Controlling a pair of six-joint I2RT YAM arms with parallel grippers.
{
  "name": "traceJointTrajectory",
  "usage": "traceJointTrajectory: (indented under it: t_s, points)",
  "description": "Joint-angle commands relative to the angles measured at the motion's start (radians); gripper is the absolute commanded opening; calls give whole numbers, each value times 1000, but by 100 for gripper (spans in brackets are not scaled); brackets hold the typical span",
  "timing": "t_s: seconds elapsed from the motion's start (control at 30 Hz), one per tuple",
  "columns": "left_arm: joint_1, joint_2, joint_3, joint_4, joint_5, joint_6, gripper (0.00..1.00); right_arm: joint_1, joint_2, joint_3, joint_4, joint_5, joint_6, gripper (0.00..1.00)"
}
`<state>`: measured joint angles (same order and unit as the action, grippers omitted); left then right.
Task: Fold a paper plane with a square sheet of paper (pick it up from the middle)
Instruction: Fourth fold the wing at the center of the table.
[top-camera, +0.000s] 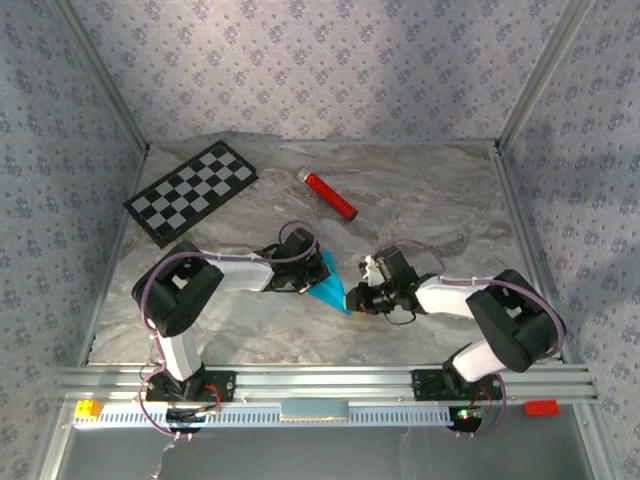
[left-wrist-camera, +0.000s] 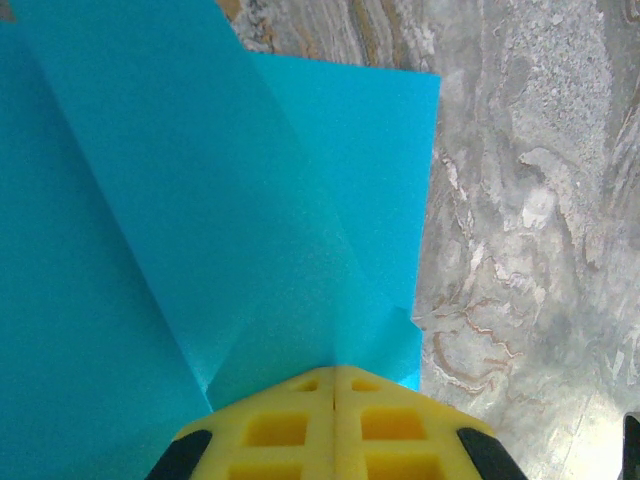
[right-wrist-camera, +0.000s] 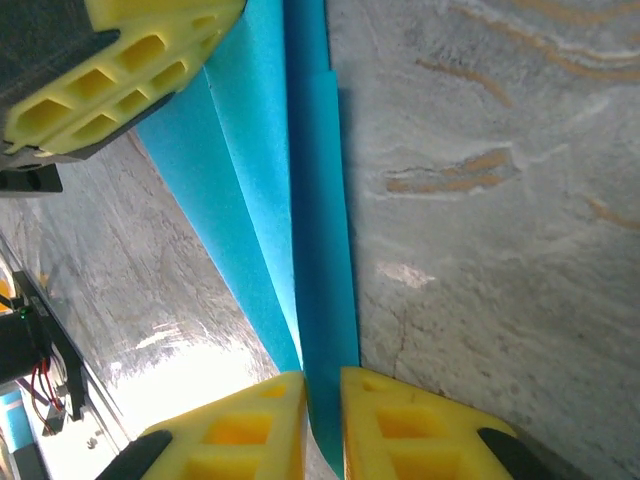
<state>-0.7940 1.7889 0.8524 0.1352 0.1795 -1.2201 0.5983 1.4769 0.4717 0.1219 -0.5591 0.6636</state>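
Left fingers (left-wrist-camera: 275, 430) pinched shut and right fingers (right-wrist-camera: 410, 425) part open at opposite ends of the folded cyan paper (top-camera: 330, 288).

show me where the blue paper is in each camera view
Top external: blue paper at mid-table, just below the picture's centre.
Left wrist: blue paper covers left and centre, rising from the shut yellow jaws.
Right wrist: blue paper is a narrow strip from the bottom jaws to top centre.
Shared landmark: grey marble table, right of the paper in both wrist views.
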Motion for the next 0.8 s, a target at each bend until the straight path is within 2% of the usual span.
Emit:
traceJointTrajectory:
  t_s: [0.0, 0.3, 0.57, 0.77]
  points:
    - [-2, 35, -10, -74, -15, 1, 1, -5, 2, -29, -123, 20, -27, 17]
    - [-3, 35, -12, -72, -15, -2, 1, -11, 13, -41, -117, 5, -60, 10]
    - [-1, 35, -13, -75, -17, -4, 1, -10, 7, -34, -140, 6, -66, 17]
    - [-2, 35, -12, -77, -18, -4, 1, -9, -9, -40, -174, 15, -81, 17]
